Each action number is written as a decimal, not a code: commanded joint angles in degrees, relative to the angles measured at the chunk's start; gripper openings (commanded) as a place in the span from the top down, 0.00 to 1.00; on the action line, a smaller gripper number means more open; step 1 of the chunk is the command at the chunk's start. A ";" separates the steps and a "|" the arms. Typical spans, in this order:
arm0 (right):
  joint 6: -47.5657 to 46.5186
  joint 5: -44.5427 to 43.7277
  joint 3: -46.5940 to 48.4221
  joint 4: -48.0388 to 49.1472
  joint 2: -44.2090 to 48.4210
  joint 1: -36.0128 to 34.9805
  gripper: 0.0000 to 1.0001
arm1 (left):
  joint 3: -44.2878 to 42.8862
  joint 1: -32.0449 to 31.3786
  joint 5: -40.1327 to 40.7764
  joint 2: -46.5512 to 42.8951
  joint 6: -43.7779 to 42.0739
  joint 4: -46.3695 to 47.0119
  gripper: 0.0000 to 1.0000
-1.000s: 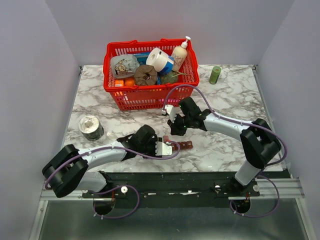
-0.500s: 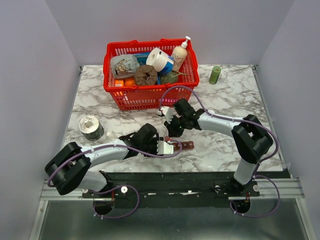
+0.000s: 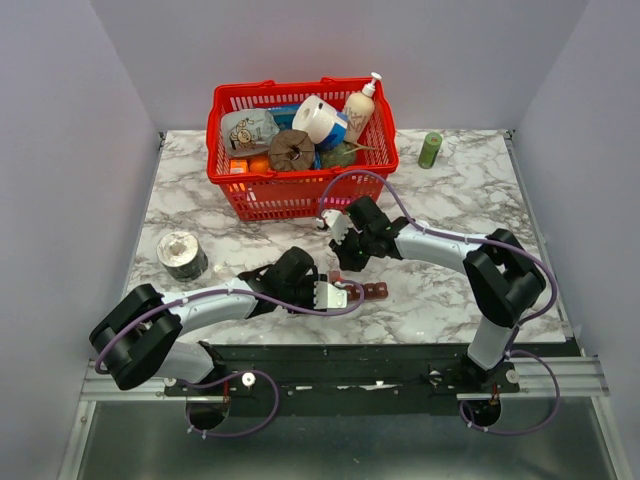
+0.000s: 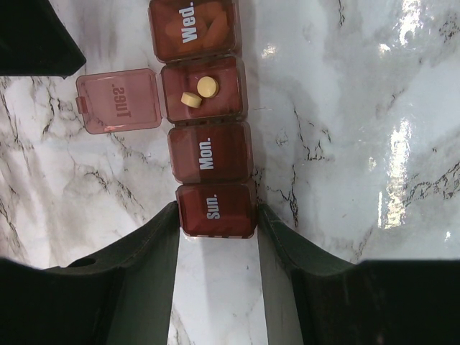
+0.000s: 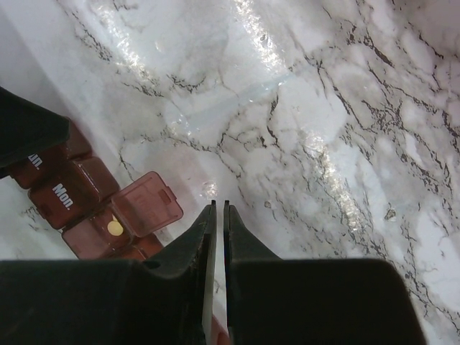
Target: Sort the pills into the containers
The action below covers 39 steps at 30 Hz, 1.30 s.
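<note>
Firmly pinches, with left gripper (image 4: 217, 215), the "Sun." end of the long dark red-brown plastic strip of square lidded pill compartments (image 4: 208, 154), one finger pressed on each side. Holds right gripper (image 5: 218, 210) just on the far side of that strip, above white marble-patterned table (image 3: 450, 200), fingers all but pressed together, only a thin slit between. Shows one lid flipped open, two pale round pills (image 4: 207, 86) inside. Lies at centre, near front edge; red mesh plastic basket (image 3: 300, 195) farther back.

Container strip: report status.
Left gripper shut on container strip at Sun. end. Right gripper shut, empty. Tues. lid open, two pills inside. Nothing blocking.
</note>
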<state>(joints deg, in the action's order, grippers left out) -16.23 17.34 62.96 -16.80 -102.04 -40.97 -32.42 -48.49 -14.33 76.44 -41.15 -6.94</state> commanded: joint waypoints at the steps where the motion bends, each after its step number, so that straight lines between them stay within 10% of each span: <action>1: 1.73 4.44 2.34 -2.00 -2.01 -0.51 0.83 | 0.43 -0.29 -2.02 -0.24 -0.78 -0.27 0.64; 39: -2.93 22.91 6.47 -15.54 -4.48 -0.16 0.87 | 0.70 -0.29 -0.97 0.02 -0.34 0.35 0.64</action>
<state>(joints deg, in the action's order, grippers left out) -19.09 36.34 67.46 -29.12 -104.51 -40.95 -32.40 -48.49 -14.28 76.42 -41.12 -6.92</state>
